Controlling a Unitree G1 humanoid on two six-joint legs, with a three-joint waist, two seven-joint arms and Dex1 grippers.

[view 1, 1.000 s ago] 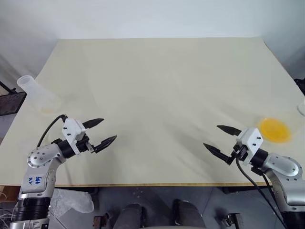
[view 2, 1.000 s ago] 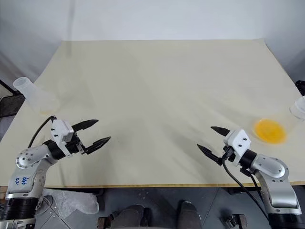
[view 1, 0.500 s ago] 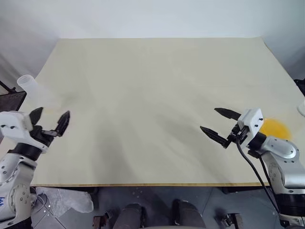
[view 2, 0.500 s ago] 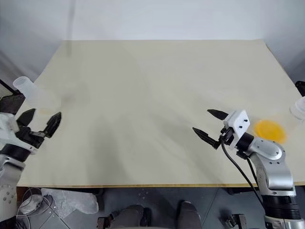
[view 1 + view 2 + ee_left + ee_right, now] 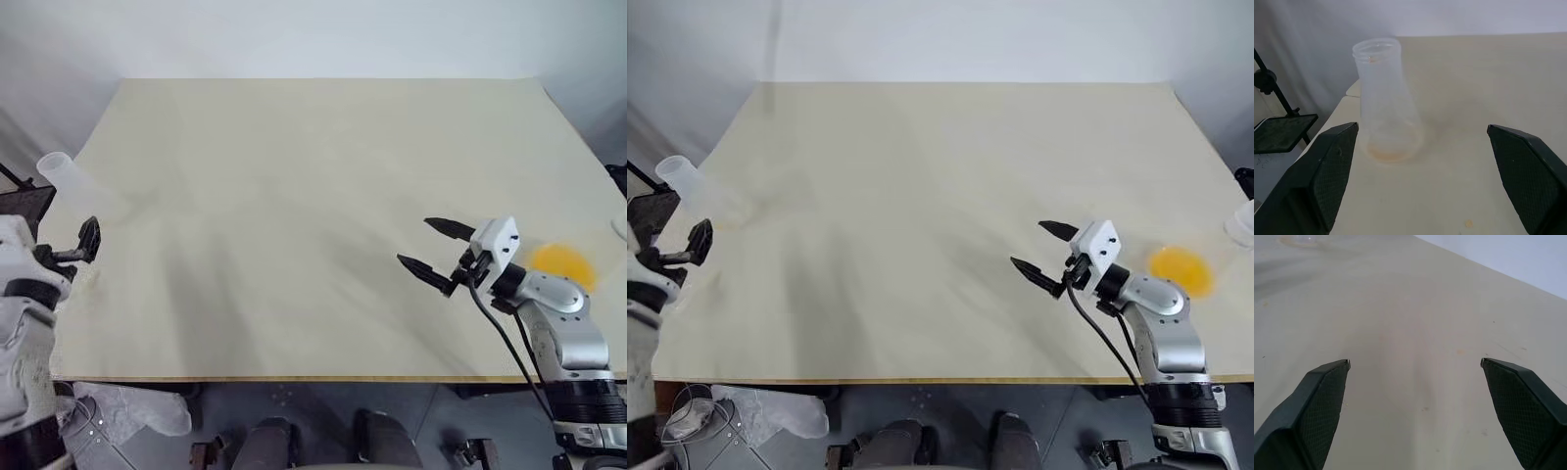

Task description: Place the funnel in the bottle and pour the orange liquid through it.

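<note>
The left pincer (image 5: 86, 245) is swung from over the bench (image 5: 323, 176) out to its left edge, just short of the bottle (image 5: 1386, 105), while the right pincer (image 5: 431, 248) is shifted slightly inward from the orange liquid (image 5: 565, 262).

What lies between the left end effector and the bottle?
Nothing: in the left wrist view, only bare table separates the open left end effector from the upright bottle, which stands ahead and untouched.
</note>
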